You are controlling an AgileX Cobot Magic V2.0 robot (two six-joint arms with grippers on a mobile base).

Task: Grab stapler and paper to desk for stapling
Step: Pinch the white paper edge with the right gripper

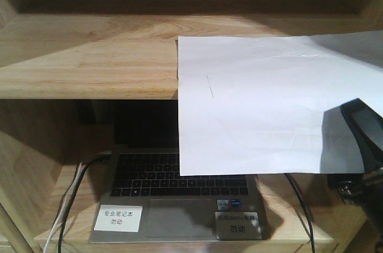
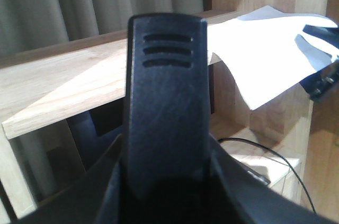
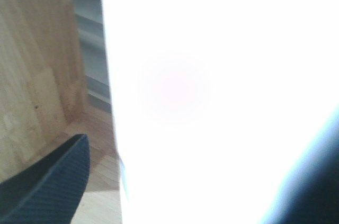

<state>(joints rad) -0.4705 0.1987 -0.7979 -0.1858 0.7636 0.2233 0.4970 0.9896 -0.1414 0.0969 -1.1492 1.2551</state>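
Paper (image 1: 257, 103), one sheet, droops off the shelf (image 1: 90, 55), right jaws wide open; left jaws shut.

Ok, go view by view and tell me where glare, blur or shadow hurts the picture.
Front view: the paper is sharp, with grey shadow over its lower right corner. Left wrist view: a black gripper finger fills the middle, close and soft. Right wrist view: the paper is blown out to blank white.
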